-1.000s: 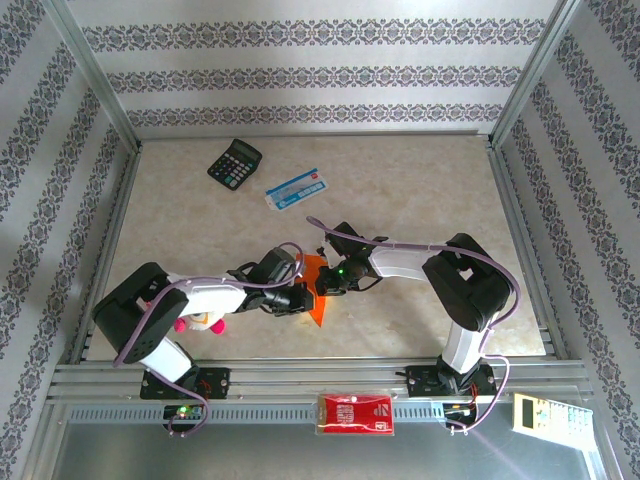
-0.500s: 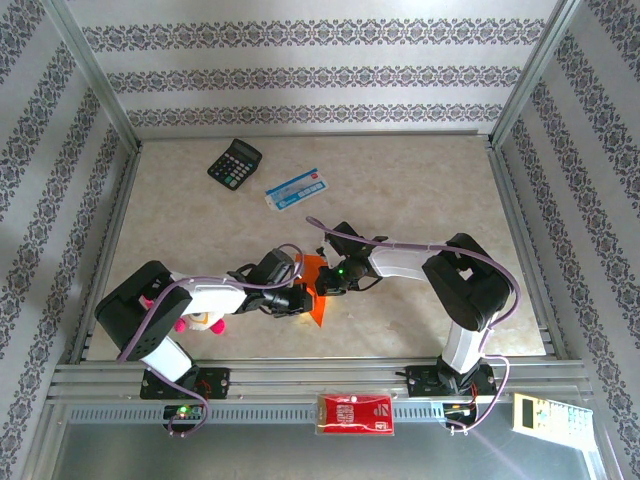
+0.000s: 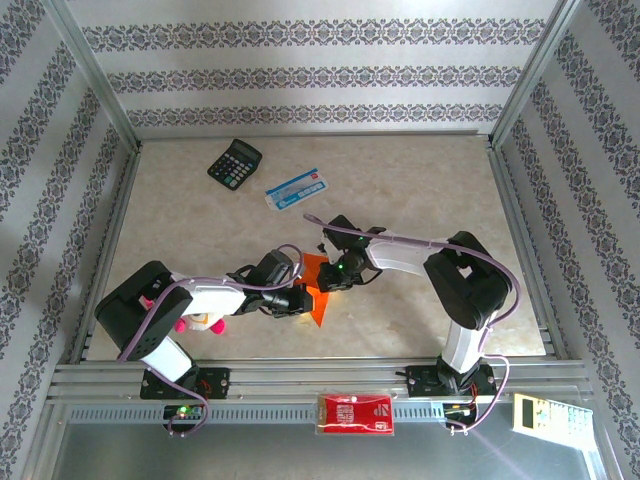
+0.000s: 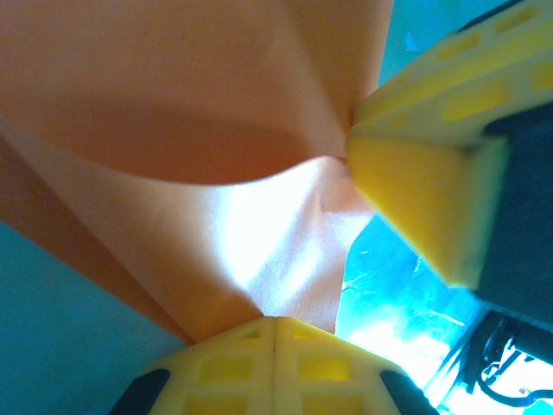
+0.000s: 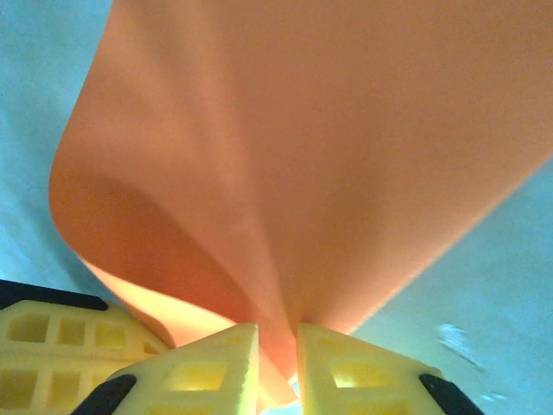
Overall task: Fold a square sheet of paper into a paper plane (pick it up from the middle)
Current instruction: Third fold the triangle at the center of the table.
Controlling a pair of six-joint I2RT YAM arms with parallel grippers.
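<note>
Bright, even top view; wrist close-ups blurred, with white glare

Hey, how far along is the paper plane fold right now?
Done: the square sheet of paper is picked up and bent, with a crease showing. In hand: the left gripper is shut on one edge, and the sheet also runs between the fingers of the right gripper, which stand slightly apart. Left: there is no pointed dart shape yet, so most folds likely remain.
</note>
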